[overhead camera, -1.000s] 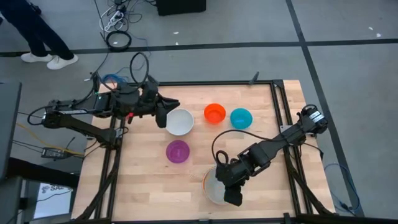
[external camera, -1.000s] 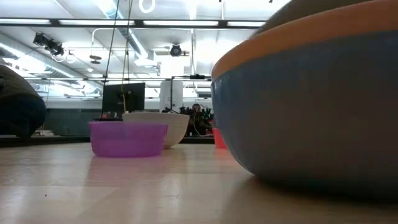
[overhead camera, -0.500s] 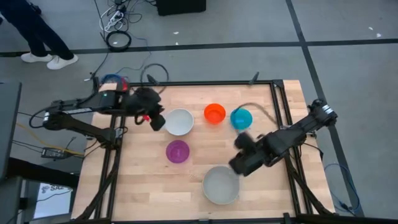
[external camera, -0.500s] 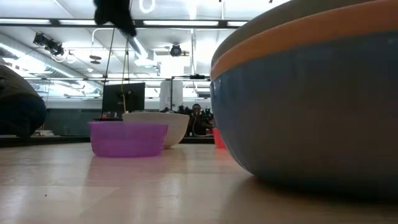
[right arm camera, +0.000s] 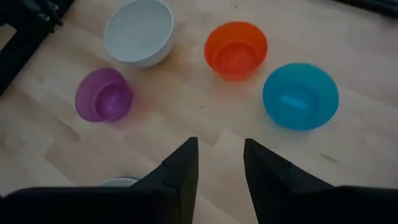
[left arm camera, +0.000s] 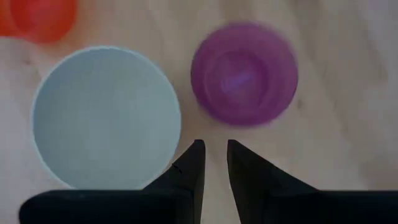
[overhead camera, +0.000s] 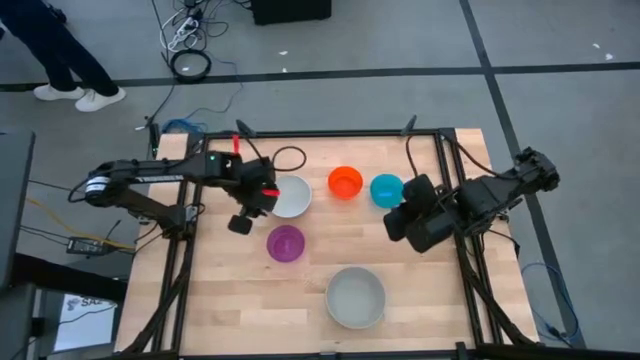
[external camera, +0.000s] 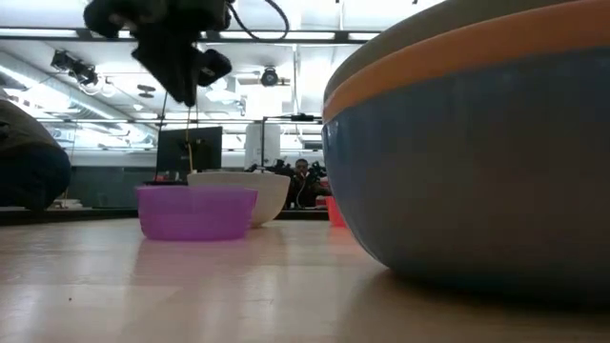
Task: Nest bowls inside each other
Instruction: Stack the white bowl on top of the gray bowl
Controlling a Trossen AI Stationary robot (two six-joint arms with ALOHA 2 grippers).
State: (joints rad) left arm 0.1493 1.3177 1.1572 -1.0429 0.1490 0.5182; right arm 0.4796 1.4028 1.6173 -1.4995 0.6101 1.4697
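Note:
Four bowls stand apart on the wooden table: white point(overhead camera: 290, 196), purple point(overhead camera: 286, 243), red-orange point(overhead camera: 345, 182) and teal point(overhead camera: 386, 189). Near the front edge a grey bowl point(overhead camera: 355, 297) sits inside an orange one, which sits in a blue one point(external camera: 477, 181). My left gripper point(overhead camera: 240, 224) hangs open above the table, left of the white and purple bowls, pointing steeply down, with nothing between its fingers point(left arm camera: 216, 168). My right gripper point(overhead camera: 405, 225) is open and raised near the table's right side, just in front of the teal bowl point(right arm camera: 300, 95).
A black metal frame point(overhead camera: 445, 170) borders the table. Bare wood lies between the purple bowl and the nested stack. Cables point(overhead camera: 190, 62) lie on the floor beyond the far edge, and a person's legs point(overhead camera: 60, 60) show at the far left.
My right gripper has risen off the nested stack and swung toward the table's right and far side, turning as it went; the stack has stayed put. My left gripper has come down and toward the near edge, rolling, from beside the white bowl's far rim to its left.

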